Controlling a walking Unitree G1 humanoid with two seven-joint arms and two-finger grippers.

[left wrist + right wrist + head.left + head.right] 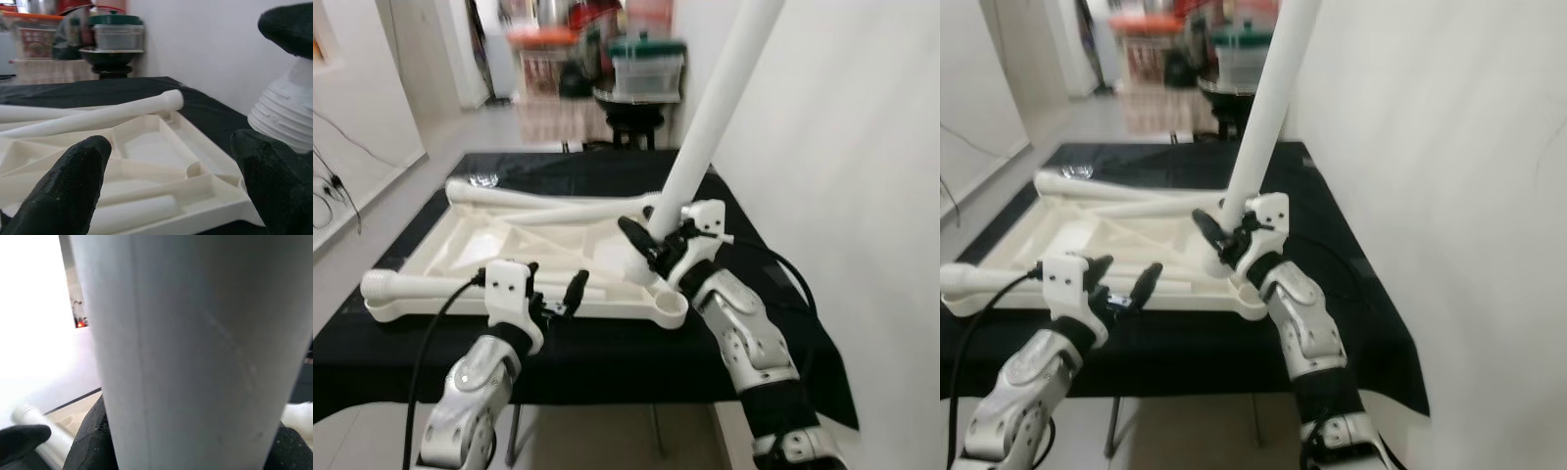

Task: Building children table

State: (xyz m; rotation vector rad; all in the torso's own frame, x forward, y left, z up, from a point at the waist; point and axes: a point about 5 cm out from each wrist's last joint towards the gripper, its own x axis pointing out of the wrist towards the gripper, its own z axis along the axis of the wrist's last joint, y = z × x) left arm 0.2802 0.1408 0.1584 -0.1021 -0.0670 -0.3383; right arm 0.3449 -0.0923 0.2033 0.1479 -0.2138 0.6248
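- Left eye view: right gripper [651,245] clamped round the lower end of a white table leg [713,116]; leg's long axis runs up and away, tilted toward the robot's right, top end out of frame.
- Leg's ribbed foot is held in the air above the near-right corner socket [669,305] of the upturned white tabletop [470,257]; it's neither seated nor resting there.
- Left gripper [554,299] fingers spread wide, holding nothing, hovering at the tabletop's near edge, just left of that corner.
- Right arm is on the leg; left is nearer the loose parts.
- Tabletop lies underside up on a black-covered table [773,294]; ribs form open compartments.
- Two more loose legs [553,201] lie across its far side, long axes roughly left-right; another leg [421,286] lies along the near rim.
- Left wrist view: ribbed leg base [286,115] close beside one fingertip [274,181].
- Judgement: next move is likely pressing or twisting the leg into the socket.
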